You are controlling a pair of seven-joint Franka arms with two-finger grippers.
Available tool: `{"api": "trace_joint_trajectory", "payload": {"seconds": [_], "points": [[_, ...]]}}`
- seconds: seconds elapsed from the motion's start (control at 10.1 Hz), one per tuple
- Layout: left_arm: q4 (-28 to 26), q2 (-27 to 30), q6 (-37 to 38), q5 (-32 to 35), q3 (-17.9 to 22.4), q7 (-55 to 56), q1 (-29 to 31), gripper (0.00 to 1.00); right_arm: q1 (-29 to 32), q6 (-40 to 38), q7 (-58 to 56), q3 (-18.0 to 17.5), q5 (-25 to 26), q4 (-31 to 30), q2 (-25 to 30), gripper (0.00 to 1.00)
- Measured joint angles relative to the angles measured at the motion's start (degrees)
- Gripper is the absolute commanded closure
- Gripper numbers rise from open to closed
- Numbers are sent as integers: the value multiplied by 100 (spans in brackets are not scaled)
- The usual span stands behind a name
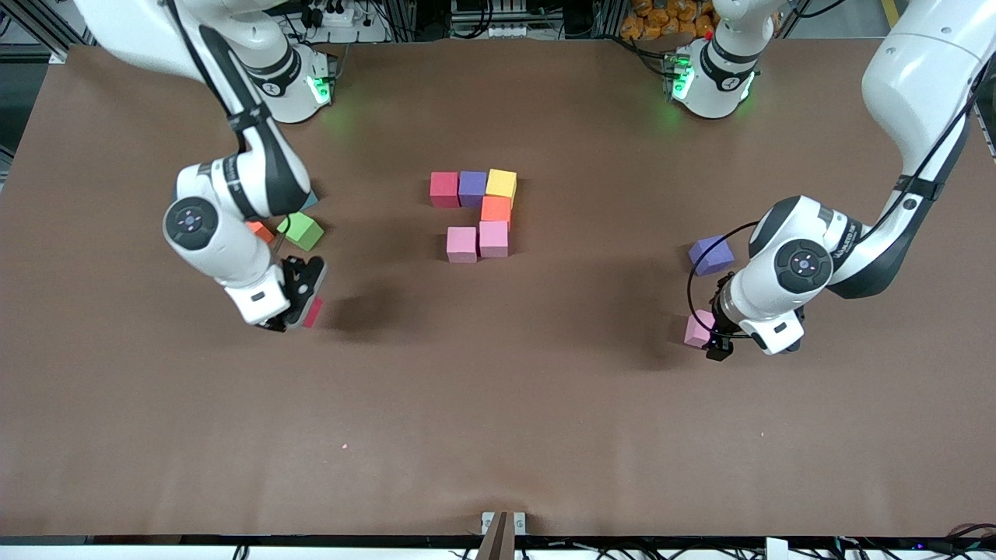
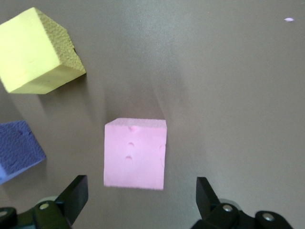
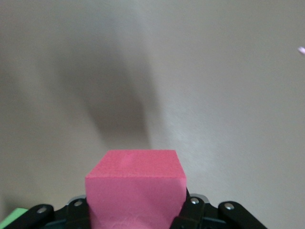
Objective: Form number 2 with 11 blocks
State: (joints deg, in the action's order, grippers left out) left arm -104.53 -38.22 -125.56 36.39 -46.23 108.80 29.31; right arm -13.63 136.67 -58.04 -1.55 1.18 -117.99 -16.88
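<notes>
Front view: brown table [image 1: 498,435] holds blocks [image 1: 476,211].

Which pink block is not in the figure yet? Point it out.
The loose pink block under the left gripper, whose jaws stand open on either side of it. It lies alone toward the left arm's end, while the other two pink blocks sit joined in the central figure.

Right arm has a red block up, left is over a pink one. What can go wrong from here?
1. The right tool grips the red block only at its lower part; it may twist on placement.
2. The left tool is open over the pink block; the purple block and yellow block sit close, so a finger could nudge them.
</notes>
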Motion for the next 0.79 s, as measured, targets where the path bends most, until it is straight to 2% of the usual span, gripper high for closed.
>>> {"api": "trace_joint_trajectory", "payload": {"seconds": [0.4,0.79], "points": [[-157,-298,-418,299,275,0,0,0,-757,490,654,-13,-14,-413,-63,66],[-225,-441,-531,589,340,13,-10,0,-1159,736,698,-17,-14,-478,-232,66]]}}
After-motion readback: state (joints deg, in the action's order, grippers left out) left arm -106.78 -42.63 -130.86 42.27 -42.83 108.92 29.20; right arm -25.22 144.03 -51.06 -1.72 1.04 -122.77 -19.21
